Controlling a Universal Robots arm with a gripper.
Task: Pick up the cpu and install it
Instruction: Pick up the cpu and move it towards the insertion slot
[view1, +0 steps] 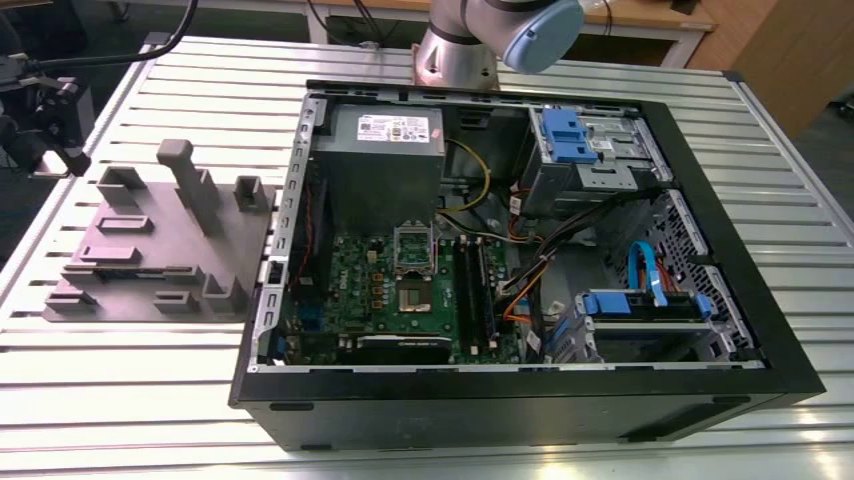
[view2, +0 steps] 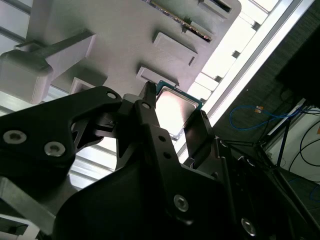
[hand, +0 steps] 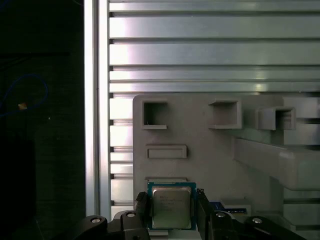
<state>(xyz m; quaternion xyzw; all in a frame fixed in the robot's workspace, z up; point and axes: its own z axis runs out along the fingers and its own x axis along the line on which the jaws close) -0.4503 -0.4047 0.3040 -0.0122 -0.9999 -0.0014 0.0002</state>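
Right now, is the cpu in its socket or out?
Out: the cpu is held in the gripper, outside the computer case.

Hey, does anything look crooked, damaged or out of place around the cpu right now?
Nothing stands out. In the first wrist view the cpu looks flat and square to the grey fixture block, right at the claw, with no visible damage.

Cpu (hand: 171, 207) silver-topped with teal rim; gripper (view2: 175, 107) black; block (view1: 160, 240) plain grey; table (view1: 134, 380) silvery, ribbed in stripes; case (view1: 534, 410) black; board (view1: 360, 275) green; brackets (view1: 638, 303) blue.
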